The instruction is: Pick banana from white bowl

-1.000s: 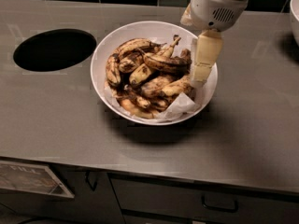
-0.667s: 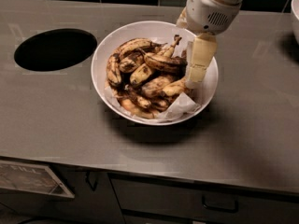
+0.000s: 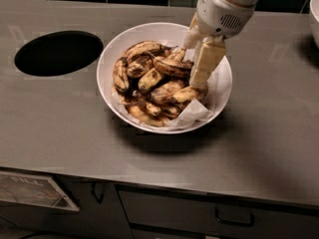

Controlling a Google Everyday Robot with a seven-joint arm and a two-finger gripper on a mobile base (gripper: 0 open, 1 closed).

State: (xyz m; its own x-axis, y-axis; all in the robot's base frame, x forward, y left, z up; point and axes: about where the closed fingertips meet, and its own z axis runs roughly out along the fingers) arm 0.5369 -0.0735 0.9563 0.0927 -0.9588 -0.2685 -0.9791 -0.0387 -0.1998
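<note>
banana [image 3: 169, 66] in white bowl [image 3: 109, 56] | hand [image 3: 192, 68] over bowl's right | hole [image 3: 59, 52] left
</note>
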